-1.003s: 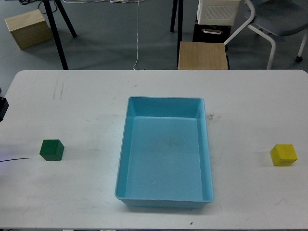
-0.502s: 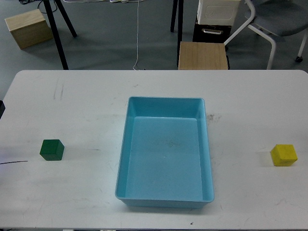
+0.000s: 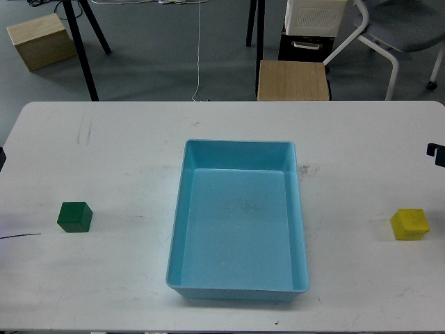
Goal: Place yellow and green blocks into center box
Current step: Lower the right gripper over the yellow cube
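A green block (image 3: 74,216) sits on the white table (image 3: 104,153) at the left. A yellow block (image 3: 409,224) sits on the table at the right. The light blue box (image 3: 238,219) stands in the middle, open and holding nothing. A small dark part of my right gripper (image 3: 437,152) shows at the right edge, above and behind the yellow block; its fingers cannot be told apart. A sliver of my left arm (image 3: 2,157) shows at the left edge; its gripper is out of view.
Beyond the table's far edge stand a wooden stool (image 3: 293,80), a white chair (image 3: 396,35), a wooden box (image 3: 42,40) on the floor and black stand legs (image 3: 83,42).
My left arm has drawn back out of the left edge. A dark part of my right gripper has come in at the right edge. The blocks and the box have not moved.
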You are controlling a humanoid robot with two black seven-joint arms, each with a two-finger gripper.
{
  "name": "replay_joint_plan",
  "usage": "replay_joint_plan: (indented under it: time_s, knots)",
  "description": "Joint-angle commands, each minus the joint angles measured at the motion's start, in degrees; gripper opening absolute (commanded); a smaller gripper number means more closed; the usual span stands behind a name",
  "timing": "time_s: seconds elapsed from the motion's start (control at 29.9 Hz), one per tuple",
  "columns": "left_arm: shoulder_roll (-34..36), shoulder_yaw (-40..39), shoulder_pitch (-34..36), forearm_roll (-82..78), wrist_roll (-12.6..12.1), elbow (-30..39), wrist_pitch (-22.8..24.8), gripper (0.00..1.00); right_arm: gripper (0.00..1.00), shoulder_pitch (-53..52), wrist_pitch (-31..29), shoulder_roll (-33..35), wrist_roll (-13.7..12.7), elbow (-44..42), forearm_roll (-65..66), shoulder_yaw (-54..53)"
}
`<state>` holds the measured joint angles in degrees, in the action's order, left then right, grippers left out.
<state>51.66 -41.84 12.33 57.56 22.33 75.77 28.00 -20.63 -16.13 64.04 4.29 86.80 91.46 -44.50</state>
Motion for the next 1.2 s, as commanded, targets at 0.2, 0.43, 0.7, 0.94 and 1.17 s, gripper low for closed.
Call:
replay_joint_plan:
  time_s: [0.2, 0.43, 0.7, 0.94, 1.17]
  knots:
    - [0.02, -0.08, -0.02, -0.08, 0.08, -0.01, 0.00, 1.00, 0.99, -1.87, 0.05, -2.51, 0.01, 0.03, 0.12, 7.31]
    - [0.02, 0.00, -0.11, -0.08, 0.08, -0.01, 0.00, 1.00, 0.99, -1.52, 0.05, -2.52, 0.01, 0.12, 0.12, 9.43]
    - [-0.07, -0.08, -0.11, -0.08, 0.08, -0.01, 0.00, 1.00, 0.99, -1.16, 0.14, -2.52, 0.01, 0.30, 0.29, 11.28]
    - [-0.07, 0.00, -0.20, -0.08, 0.08, -0.10, 0.00, 1.00, 0.99, -1.08, 0.75, -2.78, 0.01, 0.12, 0.38, 11.63]
    - [-0.24, 0.00, -0.11, -0.08, 0.08, -0.10, 0.00, 1.00, 0.99, -0.55, 1.81, -2.60, 0.01, 0.03, 0.38, 12.33]
